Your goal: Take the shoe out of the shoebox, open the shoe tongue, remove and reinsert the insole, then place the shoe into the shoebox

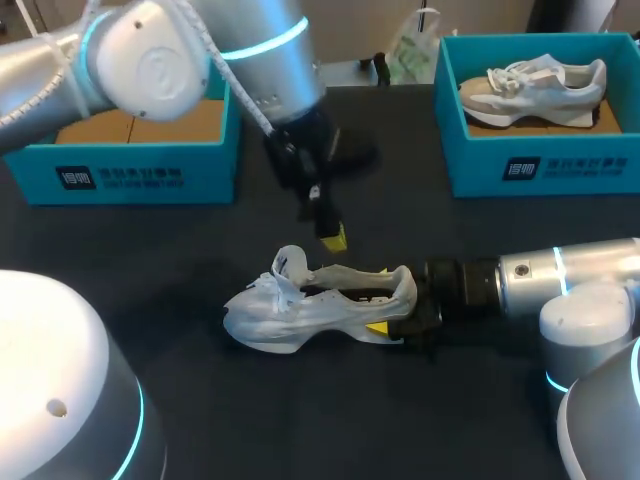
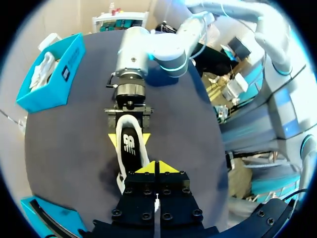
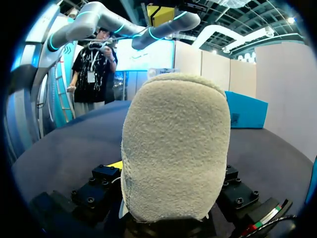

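Head view: the shoe [image 1: 290,315], toe leftward, is clamped at the heel by the right tool [image 1: 392,310]; the left tool [image 1: 333,238], closed and empty, is poised above.

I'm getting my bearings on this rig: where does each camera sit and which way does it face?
Head view: above and behind, looking down on the black table; left arm enters from its left, right arm from its right.
Left wrist view: on the left wrist, looking past the left jaws, shut, down at the white lace-up sneaker.
Right wrist view: on the right wrist, facing the sneaker's fuzzy heel clamped in the right jaws.
Shared: head and left wrist views both show the right jaws gripping that heel.
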`<state>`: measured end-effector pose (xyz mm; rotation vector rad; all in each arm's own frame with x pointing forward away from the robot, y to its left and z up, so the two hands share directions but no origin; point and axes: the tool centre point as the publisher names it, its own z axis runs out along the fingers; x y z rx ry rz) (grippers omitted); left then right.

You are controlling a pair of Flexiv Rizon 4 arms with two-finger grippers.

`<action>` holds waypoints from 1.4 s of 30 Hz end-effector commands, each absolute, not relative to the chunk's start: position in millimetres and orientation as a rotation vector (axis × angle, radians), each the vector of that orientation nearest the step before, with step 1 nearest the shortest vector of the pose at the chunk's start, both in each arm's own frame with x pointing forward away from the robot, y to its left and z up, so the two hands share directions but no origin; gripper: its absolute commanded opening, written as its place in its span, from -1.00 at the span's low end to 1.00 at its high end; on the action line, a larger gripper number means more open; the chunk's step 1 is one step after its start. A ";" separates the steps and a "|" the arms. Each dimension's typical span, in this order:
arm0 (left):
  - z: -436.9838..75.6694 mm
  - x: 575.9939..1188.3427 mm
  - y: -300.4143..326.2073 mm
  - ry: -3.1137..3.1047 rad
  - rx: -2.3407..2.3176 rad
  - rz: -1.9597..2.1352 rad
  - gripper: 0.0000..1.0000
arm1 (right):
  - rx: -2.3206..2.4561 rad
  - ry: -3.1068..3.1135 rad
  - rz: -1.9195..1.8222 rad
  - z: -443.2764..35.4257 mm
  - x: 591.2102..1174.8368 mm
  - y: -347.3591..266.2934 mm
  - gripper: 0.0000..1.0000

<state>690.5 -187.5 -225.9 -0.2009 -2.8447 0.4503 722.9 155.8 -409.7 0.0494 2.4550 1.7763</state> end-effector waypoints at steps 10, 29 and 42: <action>-270.0 693.4 -218.5 -2.874 -0.290 0.390 -1.00 | 0.051 2.461 1.769 -407.8 722.4 156.2 -1.00; -300.8 703.1 -228.2 -2.909 -0.330 0.243 -1.00 | 0.051 2.461 1.769 -407.8 722.4 156.2 -1.00; -335.1 710.3 -234.7 -2.902 -0.328 0.200 -1.00 | 0.051 2.461 1.769 -407.8 722.4 156.2 -1.00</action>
